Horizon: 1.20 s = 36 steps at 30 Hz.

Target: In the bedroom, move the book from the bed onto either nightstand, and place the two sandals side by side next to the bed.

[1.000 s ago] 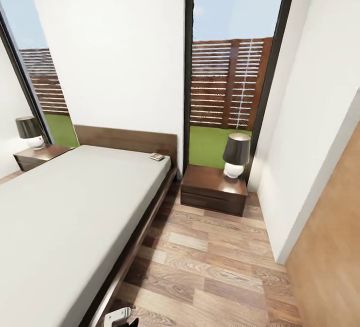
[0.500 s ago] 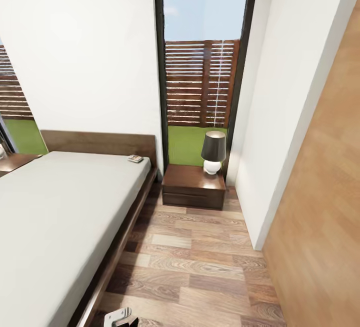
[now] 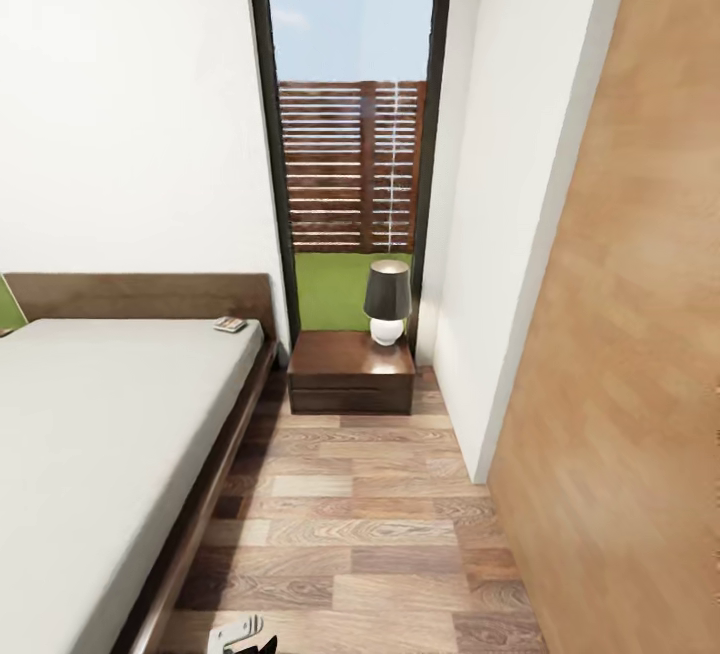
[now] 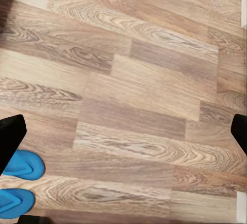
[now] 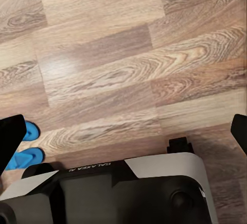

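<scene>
Left gripper [image 4: 123,131] hangs wide open and empty over bare floor [image 4: 139,80], sandals [image 4: 18,183] lying side by side by one fingertip; right gripper [image 5: 123,126] likewise wide, empty, above the robot's base [image 5: 113,193]. Over the last second the head view has swung right (camera motion, not the furniture): far nightstand gone, near nightstand [image 3: 351,370] with lamp [image 3: 387,301] now nearly centred, book [image 3: 230,324] on the bed [image 3: 90,434] corner beside the headboard. Judged: approach phase, nothing moved yet.
</scene>
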### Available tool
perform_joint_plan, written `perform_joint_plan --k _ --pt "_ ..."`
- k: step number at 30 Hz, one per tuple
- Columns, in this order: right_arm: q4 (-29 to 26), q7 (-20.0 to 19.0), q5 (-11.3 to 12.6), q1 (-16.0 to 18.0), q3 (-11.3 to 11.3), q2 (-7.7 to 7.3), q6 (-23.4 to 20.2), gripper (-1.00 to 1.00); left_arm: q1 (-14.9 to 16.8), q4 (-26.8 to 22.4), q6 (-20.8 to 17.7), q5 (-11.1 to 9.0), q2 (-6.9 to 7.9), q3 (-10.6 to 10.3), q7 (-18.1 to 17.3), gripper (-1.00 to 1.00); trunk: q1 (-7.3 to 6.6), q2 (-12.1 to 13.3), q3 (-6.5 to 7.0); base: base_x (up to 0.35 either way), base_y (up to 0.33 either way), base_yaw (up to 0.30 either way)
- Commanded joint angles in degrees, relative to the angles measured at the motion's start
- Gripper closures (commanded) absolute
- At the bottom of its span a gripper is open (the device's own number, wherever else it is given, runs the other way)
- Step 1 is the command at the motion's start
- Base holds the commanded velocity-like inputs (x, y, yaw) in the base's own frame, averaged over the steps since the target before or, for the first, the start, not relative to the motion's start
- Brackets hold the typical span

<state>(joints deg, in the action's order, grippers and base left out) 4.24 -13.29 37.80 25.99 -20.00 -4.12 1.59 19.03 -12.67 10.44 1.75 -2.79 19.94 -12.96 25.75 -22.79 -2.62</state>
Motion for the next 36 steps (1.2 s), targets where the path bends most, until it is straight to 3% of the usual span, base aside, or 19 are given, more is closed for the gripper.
perform_joint_plan --k 1,21,36 --pt "0.24 -0.42 0.61 0.11 -0.48 0.03 0.17 -1.00 0.05 0.02 0.11 0.18 -0.02 0.45 -0.31 -1.00 0.04 -0.13 -0.13 0.000 0.000 -0.076" --pt "0.24 -0.42 0.61 0.11 -0.48 0.03 0.17 -1.00 0.05 0.02 0.11 0.18 -0.02 0.19 -0.31 -1.00 0.04 -0.13 -0.13 0.000 -0.052 -0.013" --pt "0.24 -0.42 0.61 0.11 -0.48 0.01 0.17 -1.00 0.05 0.02 0.11 0.18 -0.02 0.19 -0.31 -1.00 0.04 -0.13 -0.13 0.000 0.000 -0.272"
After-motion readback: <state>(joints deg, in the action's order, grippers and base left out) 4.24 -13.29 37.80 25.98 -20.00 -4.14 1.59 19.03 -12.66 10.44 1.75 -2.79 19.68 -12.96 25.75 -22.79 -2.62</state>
